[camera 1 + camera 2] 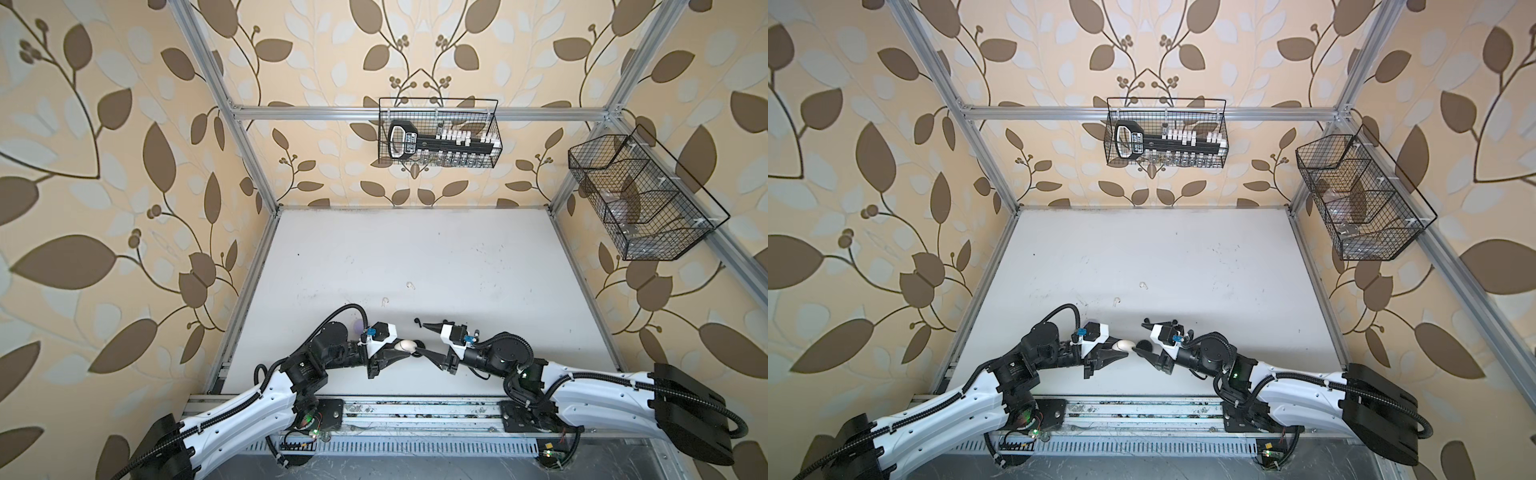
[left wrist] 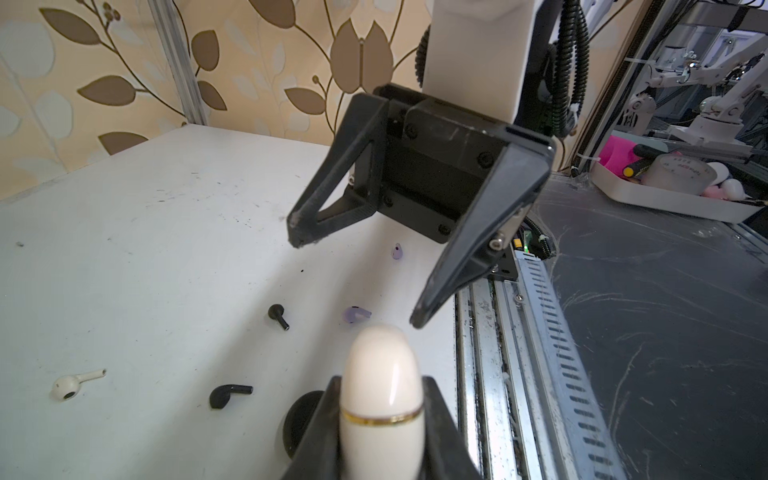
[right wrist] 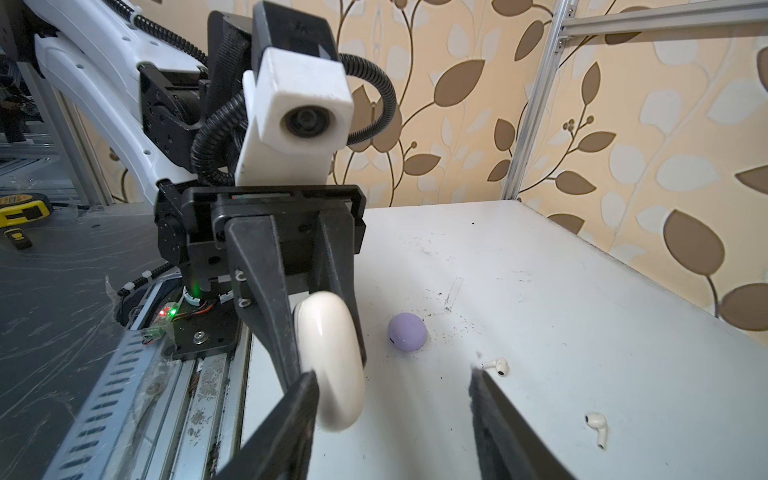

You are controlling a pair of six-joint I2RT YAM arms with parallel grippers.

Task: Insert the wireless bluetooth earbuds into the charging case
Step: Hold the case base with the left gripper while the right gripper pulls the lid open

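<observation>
My left gripper (image 2: pixel 381 388) is shut on a cream charging case (image 2: pixel 380 365) with a gold band, held closed above the table's front edge. In both top views the case (image 1: pixel 405 345) (image 1: pixel 1124 345) points at my right gripper (image 1: pixel 419 338). That gripper (image 3: pixel 392 376) stands open, with one finger right beside the case's free end (image 3: pixel 328 365) and the other well apart. Loose earbuds lie on the table: two black (image 2: pixel 278 316) (image 2: pixel 228 395), two lavender (image 2: pixel 356 314) (image 2: pixel 397 251) and two white (image 3: pixel 496 366) (image 3: pixel 597 426).
A round lavender case (image 3: pixel 407 337) sits on the table behind the left arm. A black case (image 2: pixel 301 419) lies under the held case. A metal rail (image 2: pixel 490 374) runs along the table's front edge. Two wire baskets (image 1: pixel 438 133) (image 1: pixel 640 195) hang on the walls.
</observation>
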